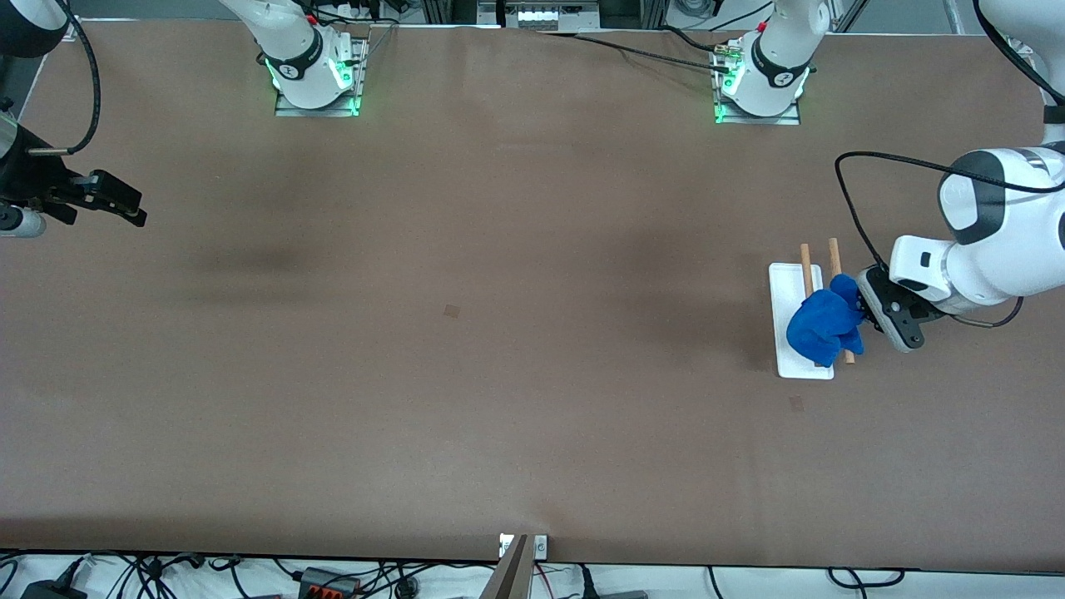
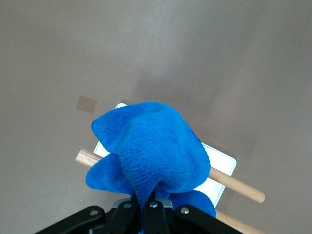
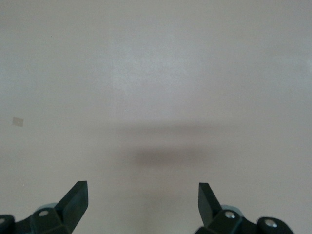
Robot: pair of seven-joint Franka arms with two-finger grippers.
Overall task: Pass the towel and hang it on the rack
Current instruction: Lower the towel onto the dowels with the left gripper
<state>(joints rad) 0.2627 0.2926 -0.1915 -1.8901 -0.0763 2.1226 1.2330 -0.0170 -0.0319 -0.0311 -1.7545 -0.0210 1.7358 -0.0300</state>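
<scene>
Hanging is under way: the left gripper [image 2: 146, 210], clamped on the towel [image 1: 824, 324], holds it bunched over the rack [image 1: 797, 366], needing release next, while the right gripper [image 3: 141, 195] waits open.

Rack [image 1: 799, 320] stood on bench [image 1: 499, 333] toward left arm's end. Towel [image 1: 824, 324] draped over rack rods, held by left gripper [image 1: 865, 314]. Right gripper [image 1: 125, 208] kept well apart, over right arm's end.
</scene>
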